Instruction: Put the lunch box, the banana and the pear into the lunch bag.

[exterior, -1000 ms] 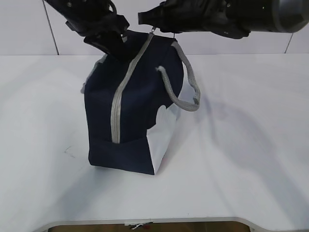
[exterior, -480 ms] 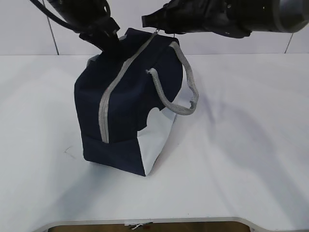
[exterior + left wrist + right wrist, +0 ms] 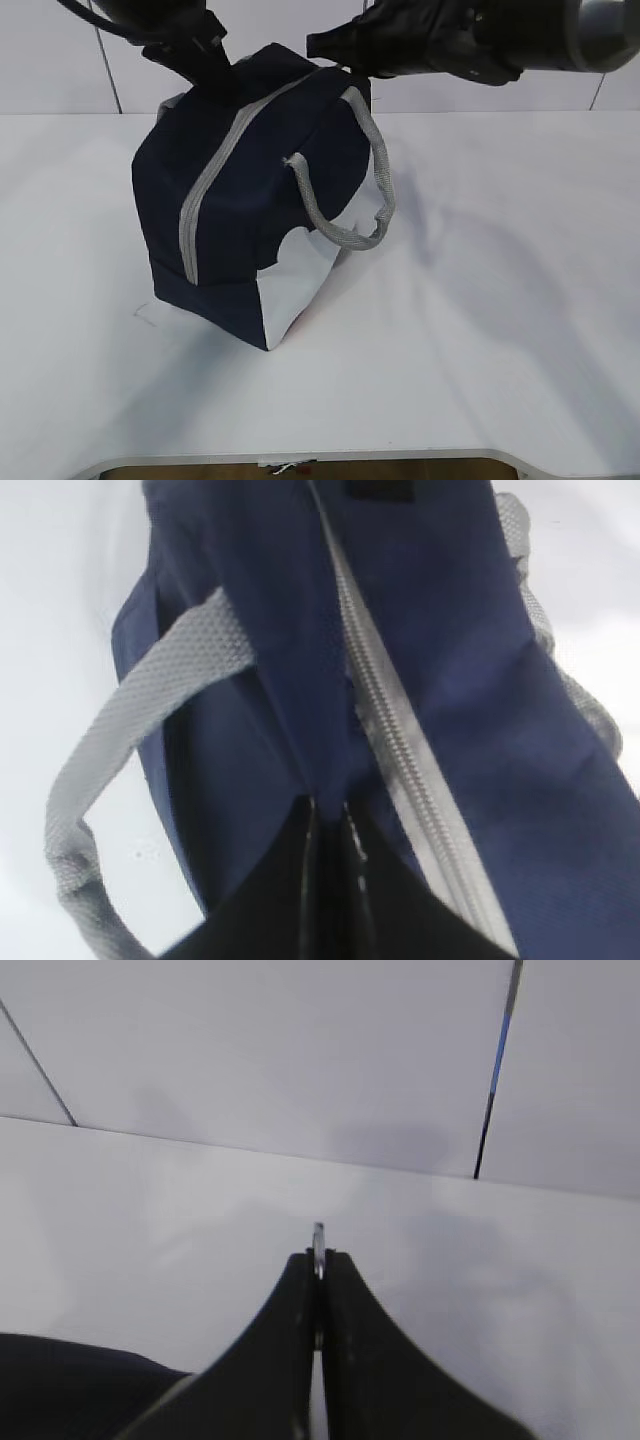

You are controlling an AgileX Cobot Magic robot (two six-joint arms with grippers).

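One white desk (image 3: 500, 330) fills the room's foreground, and on it stands one lunch bag (image 3: 240, 200), navy with a white lower panel, tipped so that only its near bottom edge seems to rest on the surface. One grey zipper (image 3: 205, 180) runs closed along its top and down the near face. Two grey strap handles show: one (image 3: 345, 190) loops down the right side, the other (image 3: 120, 740) appears in the left wrist view on the far side.

Two dark arms come in from above, both cut off by the top of the frame. The left end effector (image 3: 330, 830) is pinched tight on a fold of navy fabric beside the zipper at the bag's upper end. The right end effector (image 3: 318, 1270) is pressed together on a thin metal ring pull (image 3: 318, 1235), only its rim poking out between the fingertips.

Whatever sits inside the bag is hidden; no lunch box, banana or pear shows anywhere.
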